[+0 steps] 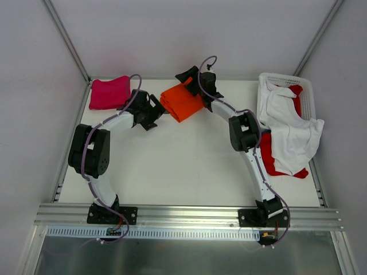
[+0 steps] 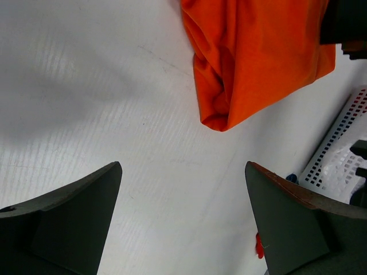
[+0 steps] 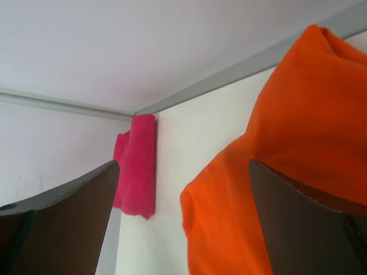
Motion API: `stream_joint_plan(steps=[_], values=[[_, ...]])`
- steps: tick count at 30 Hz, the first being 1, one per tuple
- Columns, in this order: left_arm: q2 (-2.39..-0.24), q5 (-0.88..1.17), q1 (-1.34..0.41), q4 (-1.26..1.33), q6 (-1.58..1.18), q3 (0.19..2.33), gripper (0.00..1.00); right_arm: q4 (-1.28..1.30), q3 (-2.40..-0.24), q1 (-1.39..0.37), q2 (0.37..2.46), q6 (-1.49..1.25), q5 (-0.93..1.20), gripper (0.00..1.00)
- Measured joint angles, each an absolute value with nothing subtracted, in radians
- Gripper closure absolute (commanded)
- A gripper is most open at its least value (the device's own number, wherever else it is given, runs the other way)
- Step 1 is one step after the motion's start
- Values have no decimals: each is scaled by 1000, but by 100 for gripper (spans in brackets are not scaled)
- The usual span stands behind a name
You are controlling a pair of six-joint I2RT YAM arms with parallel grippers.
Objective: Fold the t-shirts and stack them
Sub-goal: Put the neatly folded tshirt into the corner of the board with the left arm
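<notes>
Although both pairs of jaws stand wide apart and grip nothing, the right gripper [image 3: 183, 163] hangs over the folded orange t-shirt [image 1: 182, 102], with the cloth below its fingers [image 3: 309, 229] and not touching them. The left gripper [image 2: 183, 166] is released too, with bare table [image 1: 183, 172] under it and the orange shirt's nearest corner just ahead of its fingertips; a push forward would likely crumple that corner rather than square it. The magenta t-shirt [image 1: 109, 93] lies folded beside the left gripper on its outer side, tucked into the table's far corner against the frame rail, so stacking there leaves little margin on the wall side. Open room lies across the whole table behind both grippers. Behind the right gripper, beside its arm's elbow, a white t-shirt [image 1: 292, 134] and a red t-shirt [image 1: 269, 160] spill from the basket [image 1: 281, 78] — a wide elbow swing could catch them
</notes>
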State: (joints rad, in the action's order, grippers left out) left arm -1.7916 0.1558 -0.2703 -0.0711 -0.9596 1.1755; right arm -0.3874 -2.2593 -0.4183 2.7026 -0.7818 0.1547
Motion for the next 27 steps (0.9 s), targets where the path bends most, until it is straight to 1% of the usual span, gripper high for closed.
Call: stream_joint_plan(steps=[3, 6, 14, 20, 23, 27], values=[[-1796, 145, -282, -71, -961, 1176, 11, -420, -2110, -416, 2585, -768, 171, 1], [-1797, 106, -304, -67, -983, 1171, 12, -466, -1918, -388, 2415, -757, 199, 1], [-1843, -98, -379, -33, -1097, 1130, 15, -608, -1287, -292, 1798, -688, 225, 1], [-1950, -165, -381, 40, -1208, 1208, 14, -629, -876, -211, 1457, -651, 229, 1], [-2010, -171, -381, 103, -1251, 1258, 14, -597, -741, -179, 1339, -628, 224, 1], [-2082, -170, -387, 167, -1291, 1330, 14, -527, -682, -173, 1231, -591, 222, 0]])
